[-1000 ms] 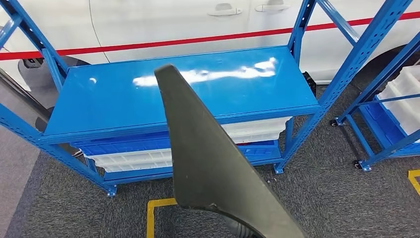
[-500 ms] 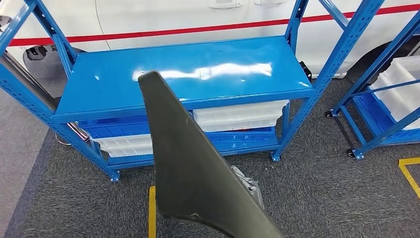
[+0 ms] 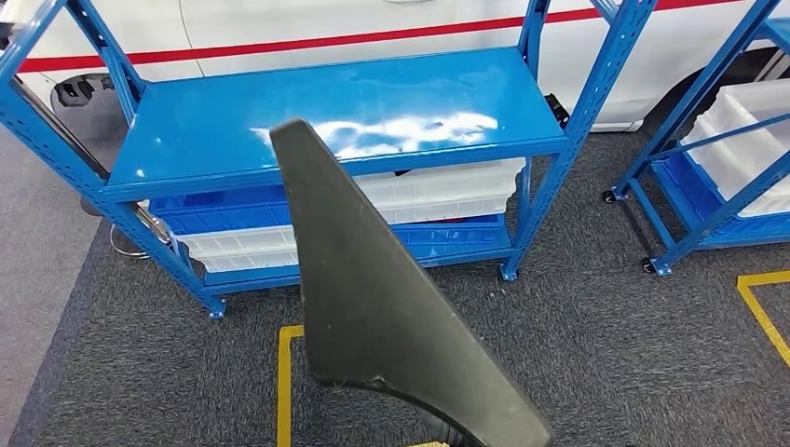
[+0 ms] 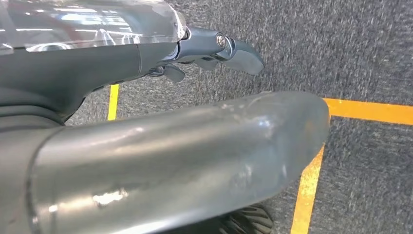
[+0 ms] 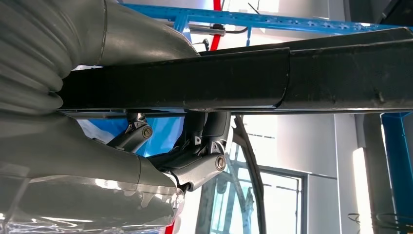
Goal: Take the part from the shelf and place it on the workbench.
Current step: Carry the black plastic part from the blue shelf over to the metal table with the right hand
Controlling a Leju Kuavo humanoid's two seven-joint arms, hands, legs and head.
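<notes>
One hand (image 5: 160, 141) under dark part (image 5: 243, 83)

You see a white car (image 3: 279, 23) with a red stripe (image 3: 307, 43), white bins (image 3: 438, 191), grey carpet (image 3: 596, 354) and yellow floor lines (image 3: 282, 382).

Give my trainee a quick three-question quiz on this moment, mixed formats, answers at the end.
1. True or false: the dark part lies flat on the blue shelf top.
2. Which hand grips the part: A) left hand B) right hand?
3. Fill in: the white bins sit ____ the shelf top.

Key: 1 false, it is held up in front of the shelf. 2 B. 3 under.
</notes>
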